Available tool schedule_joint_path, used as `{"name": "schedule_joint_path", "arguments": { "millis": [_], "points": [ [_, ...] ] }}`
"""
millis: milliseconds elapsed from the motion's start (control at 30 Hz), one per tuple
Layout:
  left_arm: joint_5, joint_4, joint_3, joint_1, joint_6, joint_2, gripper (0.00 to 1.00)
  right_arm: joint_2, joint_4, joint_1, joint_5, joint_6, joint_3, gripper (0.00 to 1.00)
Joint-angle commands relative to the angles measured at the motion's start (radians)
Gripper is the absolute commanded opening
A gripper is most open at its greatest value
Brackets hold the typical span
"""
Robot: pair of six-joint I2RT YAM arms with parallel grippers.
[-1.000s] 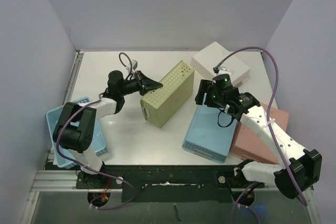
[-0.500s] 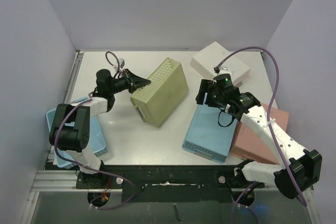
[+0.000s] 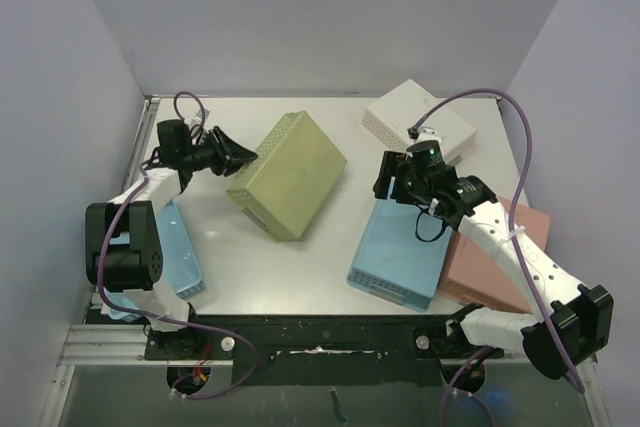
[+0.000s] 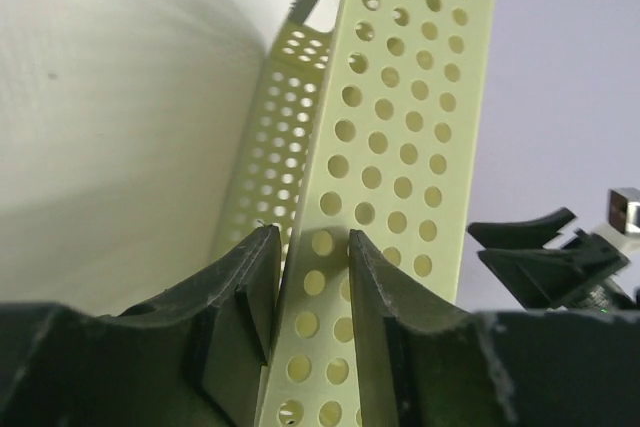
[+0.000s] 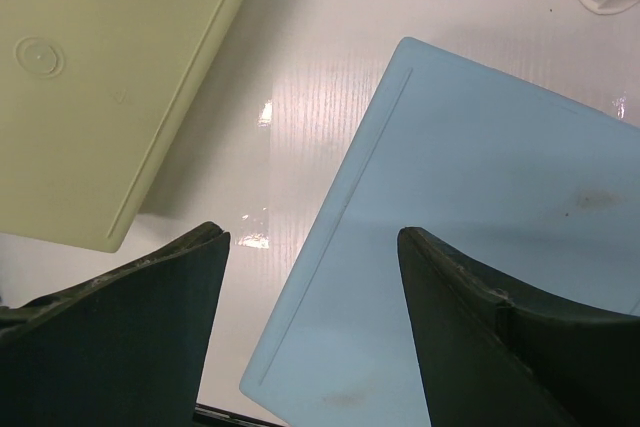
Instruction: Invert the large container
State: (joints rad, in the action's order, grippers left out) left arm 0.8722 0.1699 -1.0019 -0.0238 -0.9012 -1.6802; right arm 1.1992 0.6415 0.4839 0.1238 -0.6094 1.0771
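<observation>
The left gripper [image 3: 238, 156] has loosened its fingers around one perforated side wall of the large green container [image 3: 288, 175]. In the left wrist view its two dark fingers [image 4: 238, 282] are slightly apart on either side of that thin wall, with more than the wall's thickness between them. The container is reaching away from the fingertips, out over the white table [image 3: 250, 267]. It is tilting, its smooth solid base facing up and its far edge appearing to rest on the table. I cannot tell whether the open side is lying flat yet.

The right gripper [image 3: 388, 185] is hovering with its jaws spread wide and nothing between them. Directly below its fingers are the upturned base of a light blue container [image 5: 480, 227] and a strip of bare table. The green container's base is showing off to one side of those fingers, not touching them. A white container [image 3: 420, 119] is sitting beyond this gripper, and a pink container [image 3: 500, 257] is lying behind it, under its arm.

The step in hand appears to be the last part of the flip: the container looks mostly turned over but is at an angle. The next move probably calls for lowering that wall until the rim is meeting the table all round. After that the fingers would open wider and draw back along the wall without dragging the container.
</observation>
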Motion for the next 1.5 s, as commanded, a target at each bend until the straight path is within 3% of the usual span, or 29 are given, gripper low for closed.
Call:
{"name": "schedule_joint_path", "arguments": {
  "millis": [0,233,400,533,667,833,967,1200,1467],
  "points": [
    [-0.124,-0.403,-0.128,-0.002,0.320,0.019,0.32,-0.007,-0.028,-0.005,0.013,0.015,0.040,0.70],
    [-0.392,-0.669,-0.278,-0.002,0.491,0.028,0.40,0.008,-0.035,-0.008,0.001,0.013,0.047,0.70],
    [-0.540,-0.746,-0.302,-0.002,0.502,0.037,0.52,0.023,-0.044,-0.007,-0.012,0.011,0.054,0.70],
    [-0.595,-0.783,-0.312,-0.002,0.495,0.055,0.53,0.031,-0.043,-0.008,-0.019,0.012,0.068,0.70],
    [-0.697,-0.775,-0.277,-0.001,0.472,0.148,0.53,0.036,-0.037,-0.007,-0.021,0.020,0.080,0.70],
    [-0.853,-0.773,-0.164,-0.005,0.437,0.287,0.65,0.062,-0.030,-0.007,-0.034,0.029,0.105,0.70],
    [-1.013,-0.755,-0.063,-0.016,0.409,0.376,0.67,0.083,-0.038,-0.008,-0.054,0.041,0.117,0.70],
    [-1.035,-0.767,-0.009,-0.071,0.357,0.363,0.68,0.130,-0.024,-0.006,-0.072,0.052,0.168,0.70],
    [-0.943,-0.732,0.092,-0.202,0.347,0.351,0.72,0.103,-0.044,-0.007,-0.071,0.018,0.126,0.70]
  ]
}}
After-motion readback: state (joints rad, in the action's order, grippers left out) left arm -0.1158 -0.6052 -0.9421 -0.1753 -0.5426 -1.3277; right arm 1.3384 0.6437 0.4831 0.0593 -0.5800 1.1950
